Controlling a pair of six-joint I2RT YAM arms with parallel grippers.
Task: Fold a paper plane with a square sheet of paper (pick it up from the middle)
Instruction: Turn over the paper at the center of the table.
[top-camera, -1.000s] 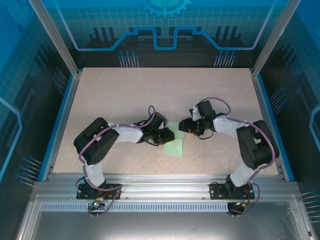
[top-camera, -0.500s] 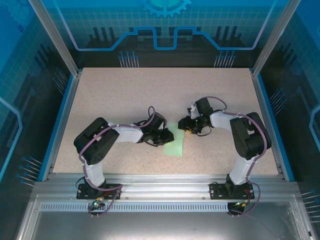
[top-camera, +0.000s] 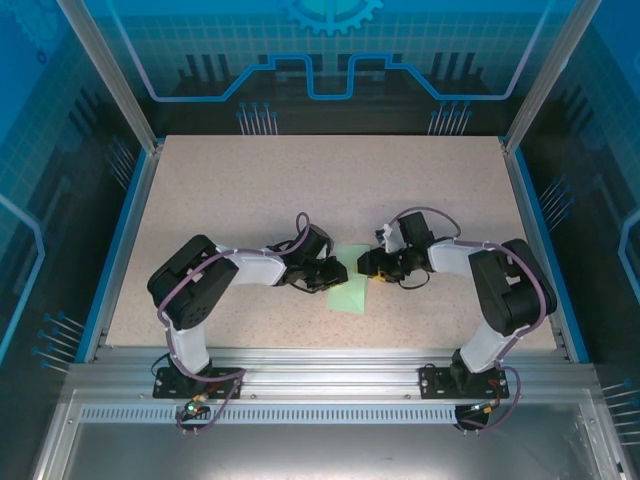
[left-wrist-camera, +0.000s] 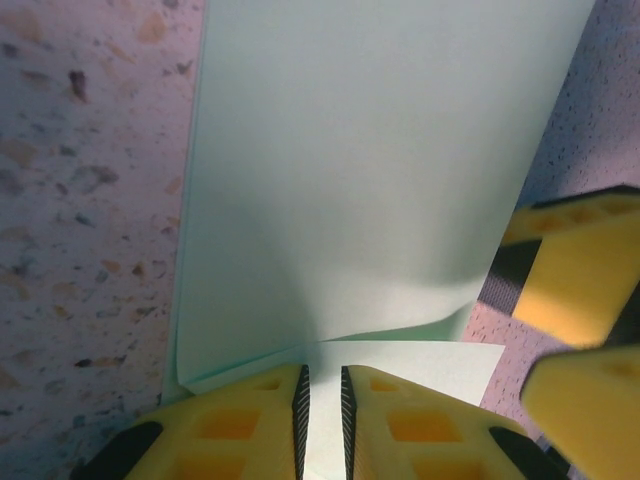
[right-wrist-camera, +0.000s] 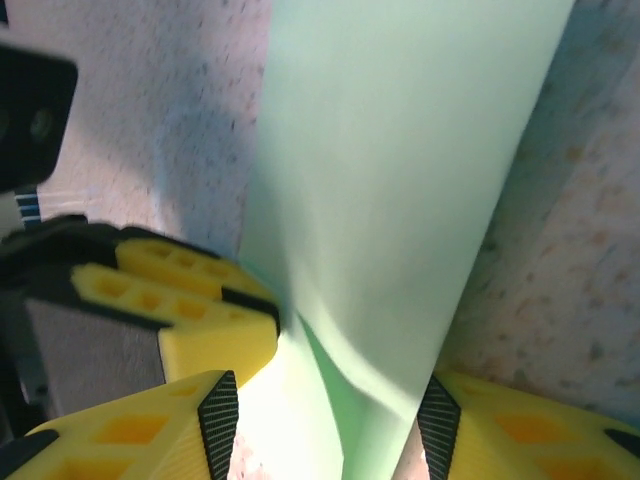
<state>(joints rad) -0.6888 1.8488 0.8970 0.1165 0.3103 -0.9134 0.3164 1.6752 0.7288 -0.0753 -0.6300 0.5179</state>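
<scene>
Two pincers on the job, both at the paper. Left gripper (left-wrist-camera: 320, 400): yellow fingers nearly closed, thin slit btwn them. It looks pressed down midway along the left side of the thin pale mint-green paper sheet (top-camera: 350, 292), since the top layer puckers right by the jaws. Right gripper (right-wrist-camera: 325, 425): released, jaws wide, straddling a raised fold of the sheet, not squeezing it afaict.

Sheet sits mid-table btwn the two wrists, doubled over on itself. One layer is bowed up, the lower one flat on the speckled beige tabletop (top-camera: 250, 190). No dart shape yet, so I'd call this an early fold, crease not set.

Next move imo: left anchors; right either closes on the lifted layer or drops and sweeps along the fold to flatten it. Needs light force, else the paper will prob buckle or slide.

In the way: mainly the grippers themselves. Their fingers sit just beside each other, little room to turn w/o a clash. Aluminium rail (top-camera: 320, 365) at the near edge and blue-lit enclosure walls (top-camera: 60, 200) are well apart from the work, no issue.
</scene>
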